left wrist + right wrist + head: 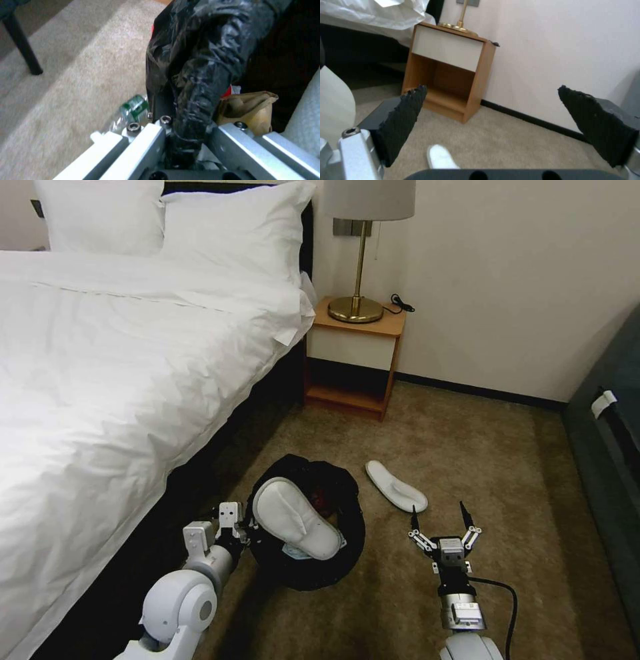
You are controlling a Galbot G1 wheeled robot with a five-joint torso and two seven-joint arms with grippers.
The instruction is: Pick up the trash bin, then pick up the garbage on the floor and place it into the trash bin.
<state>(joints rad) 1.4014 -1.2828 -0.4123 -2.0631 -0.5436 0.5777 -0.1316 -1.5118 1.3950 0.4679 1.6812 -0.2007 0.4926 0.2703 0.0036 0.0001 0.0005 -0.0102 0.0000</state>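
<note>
The trash bin [347,517], round and lined with a crinkled black bag, stands on the carpet beside the bed. My left gripper [241,528] is shut on its near rim; in the left wrist view the bag-covered rim [196,82] runs between the jaws. One white slipper [297,517] lies across the bin's mouth. A second white slipper [395,486] lies on the carpet to the right, also seen as a white slipper [440,157]. My right gripper [438,515] hovers open just short of it. A brown paper bag [253,107] shows inside the bin and a green-labelled bottle [133,107] beside it.
The bed [113,380] fills the left. A wooden nightstand [353,360] with a brass lamp [360,253] stands against the far wall. A dark sofa [610,460] lines the right edge. A dark furniture leg [23,47] stands on the carpet.
</note>
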